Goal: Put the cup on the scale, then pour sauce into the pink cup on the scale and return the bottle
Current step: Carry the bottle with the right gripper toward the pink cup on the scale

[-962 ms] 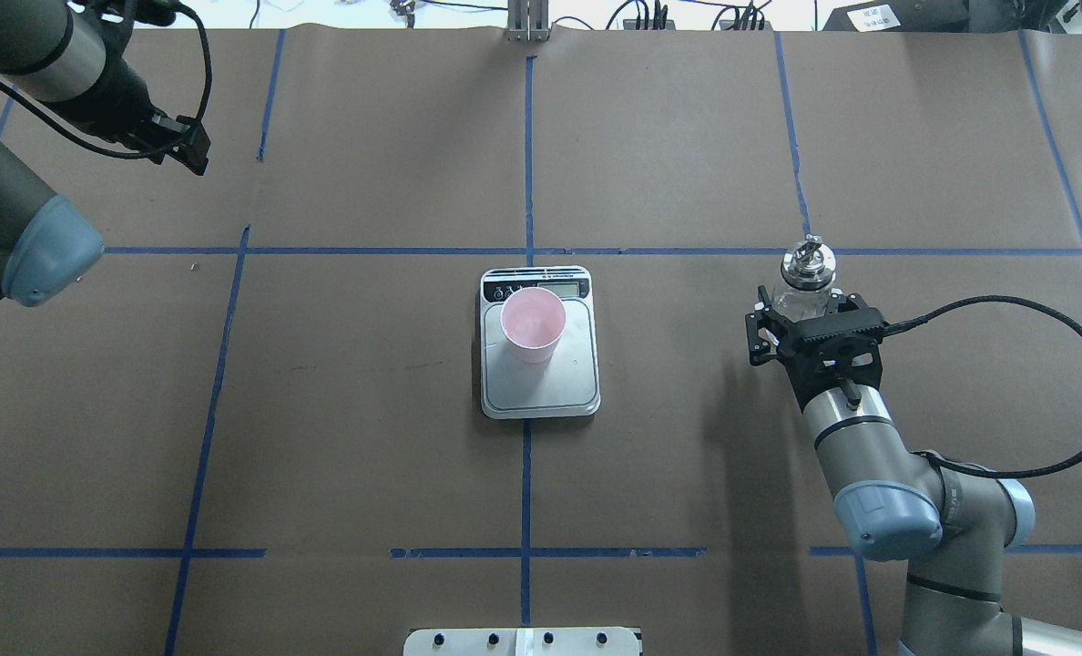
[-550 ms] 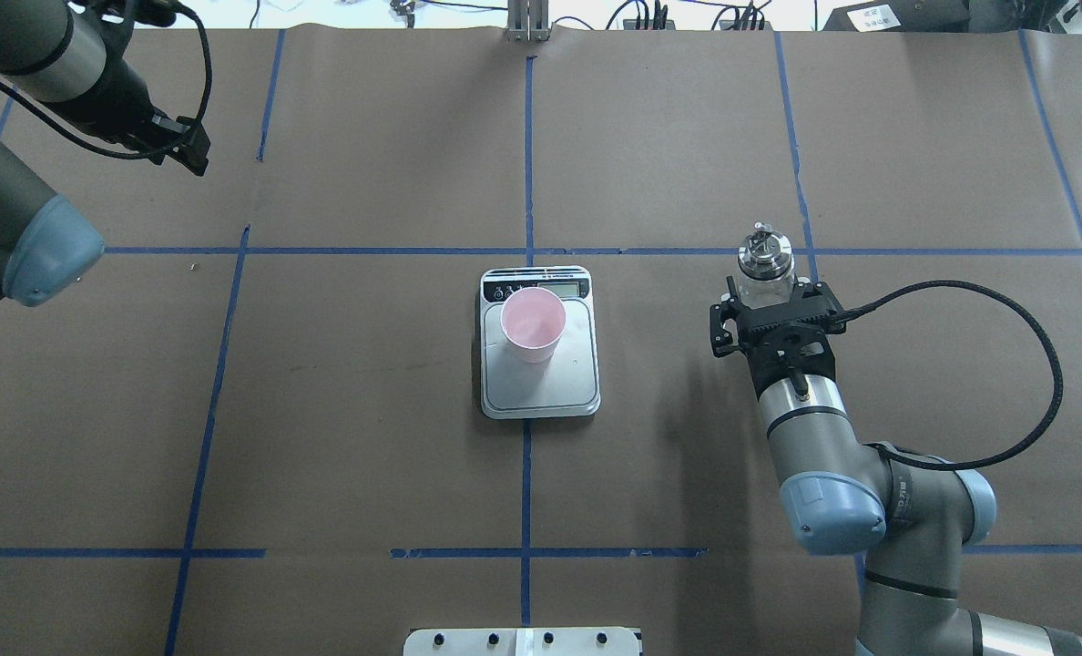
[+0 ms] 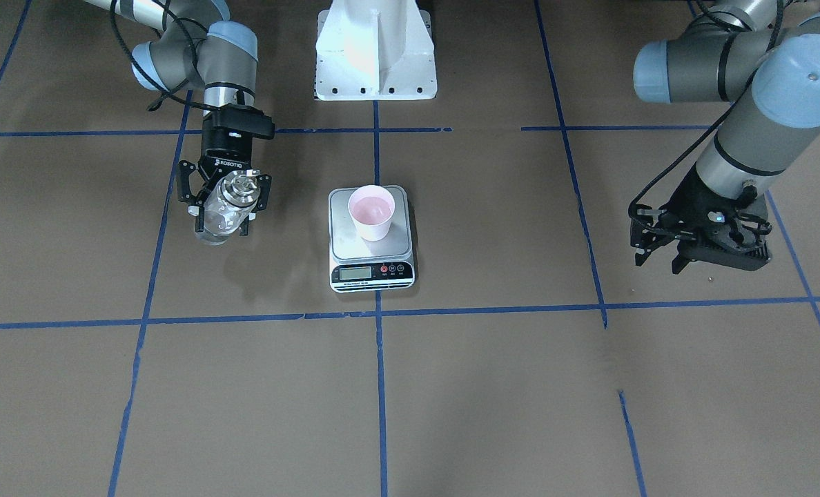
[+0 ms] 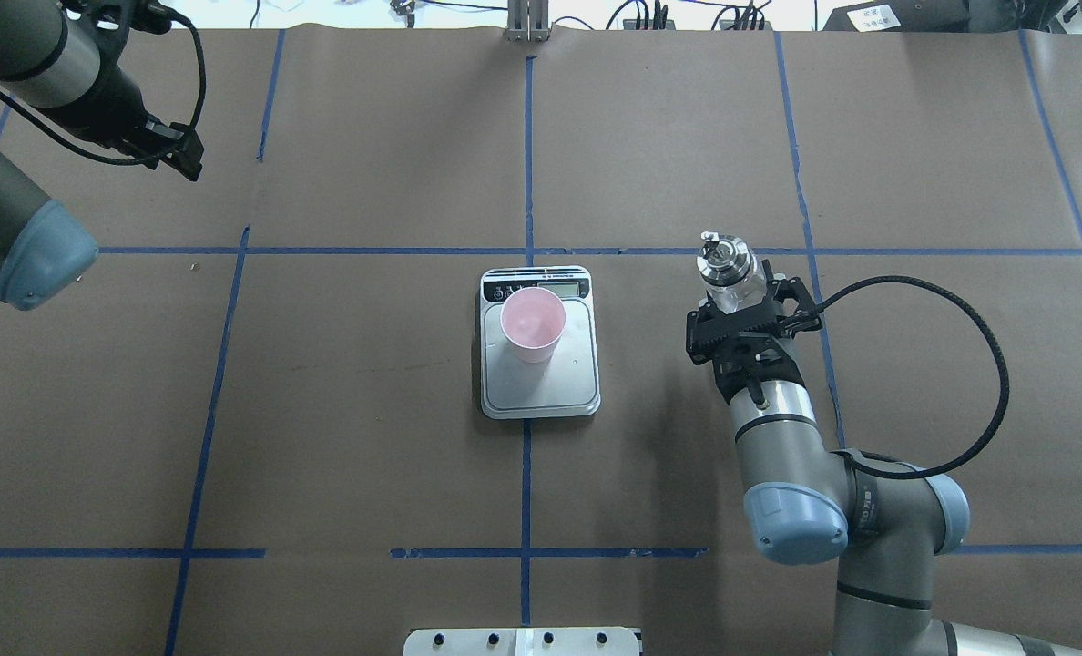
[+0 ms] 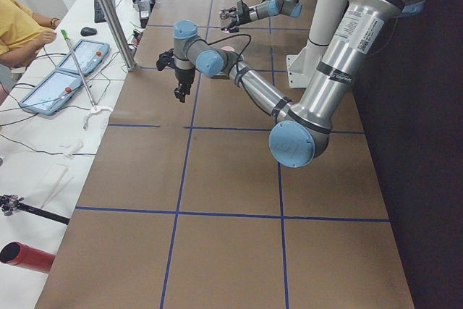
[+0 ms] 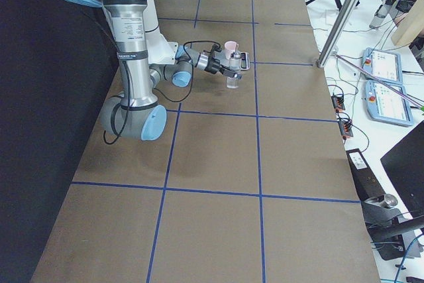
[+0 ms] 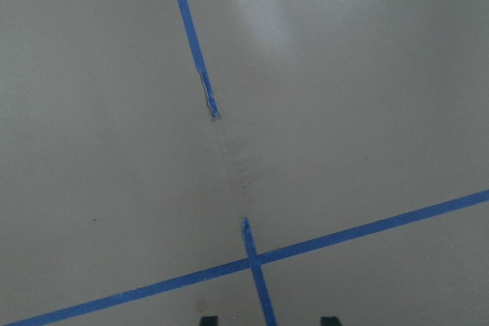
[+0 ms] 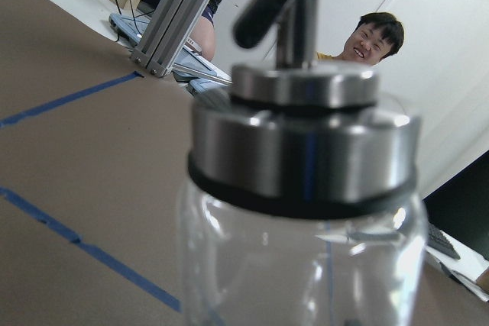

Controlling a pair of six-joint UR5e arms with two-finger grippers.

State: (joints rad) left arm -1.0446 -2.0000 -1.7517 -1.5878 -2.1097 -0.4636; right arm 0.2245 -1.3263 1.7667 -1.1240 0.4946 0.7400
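Note:
The pale pink cup (image 4: pixel 533 321) stands upright on the silver scale (image 4: pixel 541 387) at the table's middle, also seen as the cup (image 3: pixel 371 211) on the scale (image 3: pixel 402 238) in the front view. My right gripper (image 4: pixel 740 292) is shut on the clear glass bottle (image 4: pixel 726 264) with its silver spout, held above the table to the right of the scale. The bottle (image 3: pixel 222 207) tilts slightly in the front view and the bottle (image 8: pixel 306 188) fills the right wrist view. My left gripper (image 3: pixel 657 261) hangs open and empty over the far left of the table, its fingertips (image 7: pixel 206 320) apart.
Blue tape lines cross the brown table cover (image 4: pixel 368 456). The white robot base (image 3: pixel 375 48) stands at the robot's edge. An aluminium post (image 6: pixel 344 11), tablets (image 6: pixel 384 64) and a seated person (image 8: pixel 374 36) are on the operators' side.
My right arm has carried the bottle leftward, closer to the scale. The left arm has barely shifted. Cup and scale have not moved.

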